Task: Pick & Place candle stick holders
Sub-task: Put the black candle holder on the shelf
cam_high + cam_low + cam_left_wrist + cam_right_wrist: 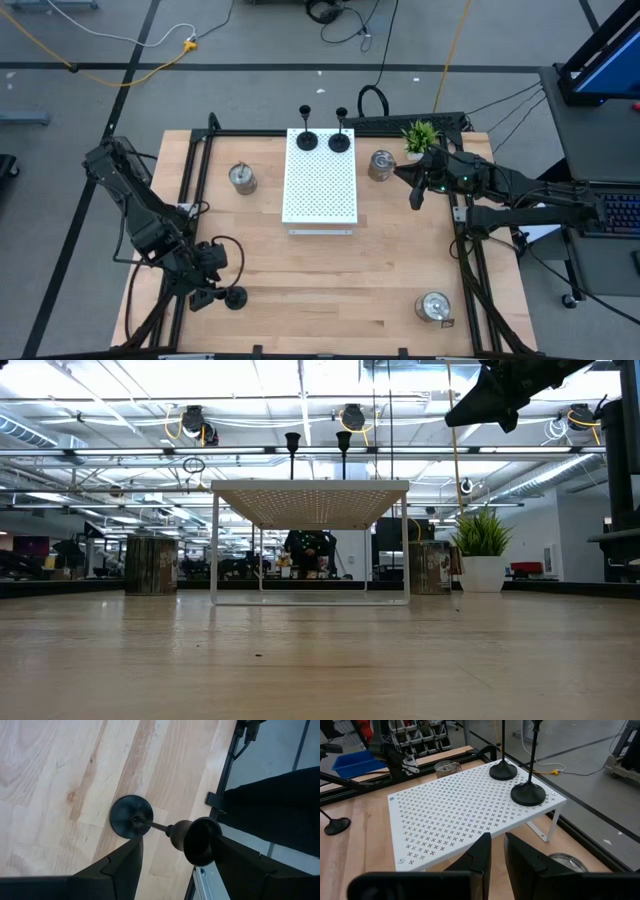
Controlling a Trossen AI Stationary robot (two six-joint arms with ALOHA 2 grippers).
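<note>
Black holder [150, 822] stands between parted left gripper [175, 865] fingers; off-centre closing could topple it. Right gripper [497, 855] shut, empty.

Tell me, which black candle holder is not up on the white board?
The black holder by the left gripper, standing on the bare wood table; the other two stand on the white board.

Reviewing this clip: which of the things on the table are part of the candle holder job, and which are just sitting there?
Job:
- two black holders on the board
- black holder by the left gripper
- white board

Just there:
- silver cans: left of the board, right of it, near right corner
- potted plant
</note>
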